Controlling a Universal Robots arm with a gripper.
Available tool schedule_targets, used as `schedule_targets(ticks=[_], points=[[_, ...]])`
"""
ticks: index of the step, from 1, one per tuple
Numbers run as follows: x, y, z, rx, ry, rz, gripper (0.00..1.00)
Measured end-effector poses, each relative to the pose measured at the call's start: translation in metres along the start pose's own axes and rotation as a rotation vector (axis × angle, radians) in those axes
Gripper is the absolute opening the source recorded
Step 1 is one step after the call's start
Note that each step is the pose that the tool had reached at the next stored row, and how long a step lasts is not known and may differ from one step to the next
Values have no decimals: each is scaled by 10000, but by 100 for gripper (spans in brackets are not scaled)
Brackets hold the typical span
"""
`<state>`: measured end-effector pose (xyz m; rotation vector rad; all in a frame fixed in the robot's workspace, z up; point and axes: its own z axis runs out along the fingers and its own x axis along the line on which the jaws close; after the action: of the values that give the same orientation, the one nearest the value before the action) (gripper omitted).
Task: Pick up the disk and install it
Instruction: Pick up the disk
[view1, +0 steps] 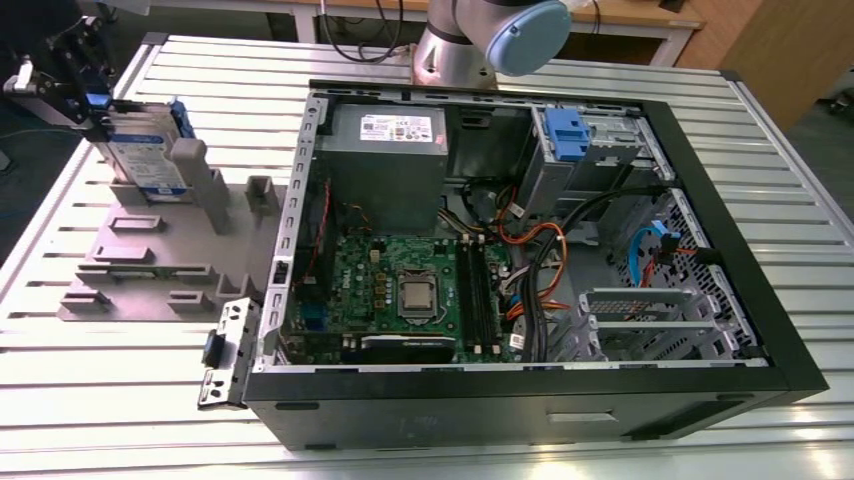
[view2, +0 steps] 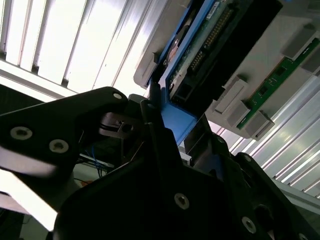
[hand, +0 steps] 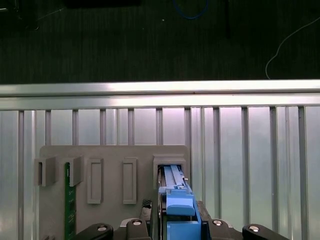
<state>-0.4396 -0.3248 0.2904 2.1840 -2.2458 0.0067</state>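
The disk (view1: 140, 150) stood on edge in a slot of the grey fixture (view1: 147, 250), at the exterior view's left and well apart from the open computer case (view1: 534, 410). That upright seating probably served to present its upper blue rail for a grasp from above. The tool (view1: 91, 105) sat on that top end. In the second wrist view its black fingers (view2: 155, 135) lay against either side of the blue rail, so I judged the tool (view2: 172, 125) clenched on the disk (view2: 200, 55), which was not yet lifted clear of its slot. The first wrist view looked straight down the disk (hand: 175, 192), with a green circuit board (hand: 69, 200) parked in another slot of the fixture (hand: 110, 152). The case lay on its side with the panel off, giving access from above to the power supply (view1: 387, 130), the motherboard (view1: 400, 285) and a blue bracket (view1: 567, 135) at a drive bay. The worktop (view1: 107, 400) was ribbed aluminium. A dark floor (hand: 150, 40) lay past its edge, and a wooden desk (view1: 641, 15) stood behind the arm (view1: 487, 40).
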Motion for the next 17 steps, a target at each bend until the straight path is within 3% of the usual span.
schedule_targets(ticks=[3, 4, 17], points=[[0, 0, 0, 0, 0, 6, 43], [0, 0, 0, -1, 0, 7, 36], [0, 0, -10, -1, 1, 25, 36]])
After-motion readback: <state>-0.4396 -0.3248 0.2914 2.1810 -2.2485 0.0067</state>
